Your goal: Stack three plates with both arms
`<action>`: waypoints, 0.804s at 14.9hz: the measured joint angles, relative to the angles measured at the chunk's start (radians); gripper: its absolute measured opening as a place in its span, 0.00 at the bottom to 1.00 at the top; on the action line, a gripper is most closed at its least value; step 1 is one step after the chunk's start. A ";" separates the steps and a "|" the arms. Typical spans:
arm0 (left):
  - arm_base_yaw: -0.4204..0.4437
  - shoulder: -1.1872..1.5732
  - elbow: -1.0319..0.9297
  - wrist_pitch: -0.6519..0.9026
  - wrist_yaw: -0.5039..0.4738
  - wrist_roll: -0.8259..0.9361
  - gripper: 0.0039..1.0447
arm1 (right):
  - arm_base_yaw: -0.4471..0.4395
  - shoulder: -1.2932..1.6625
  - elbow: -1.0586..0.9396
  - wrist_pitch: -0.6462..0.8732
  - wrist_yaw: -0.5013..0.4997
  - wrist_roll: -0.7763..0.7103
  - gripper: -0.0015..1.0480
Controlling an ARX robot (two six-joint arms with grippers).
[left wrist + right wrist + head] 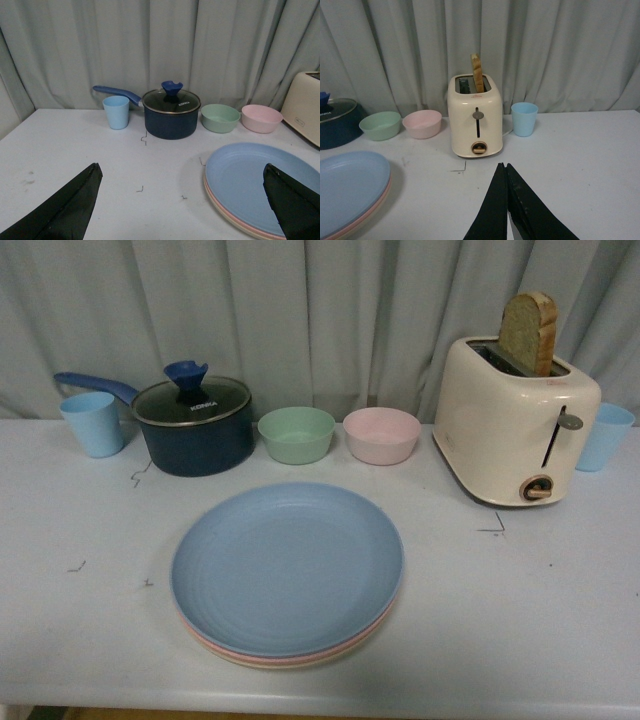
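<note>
The three plates lie in one stack near the table's front middle. The blue plate [287, 565] is on top, with a pink rim [300, 654] and a beige rim [290, 664] showing under it. Neither arm shows in the front view. In the left wrist view my left gripper [182, 172] is open and empty, one fingertip [92, 172] over bare table and the other over the blue plate [245, 182]. My right gripper [503, 166] is shut on nothing, above the table in front of the toaster, to the right of the stack [350, 185].
Along the back stand a light blue cup [93, 423], a dark blue lidded saucepan [195, 420], a green bowl [296, 433], a pink bowl [381, 434], a cream toaster [515, 420] holding a bread slice [528, 332], and another blue cup [605, 435]. A grey curtain hangs behind.
</note>
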 joint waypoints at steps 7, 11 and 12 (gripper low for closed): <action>0.000 0.000 0.000 0.000 0.000 0.000 0.94 | 0.000 -0.175 0.000 -0.185 -0.003 -0.001 0.38; 0.000 0.000 0.000 0.000 0.000 0.000 0.94 | 0.000 -0.175 0.000 -0.185 -0.003 -0.001 0.71; 0.000 0.000 0.000 0.000 0.000 0.000 0.94 | 0.000 -0.175 0.000 -0.185 -0.003 -0.001 0.80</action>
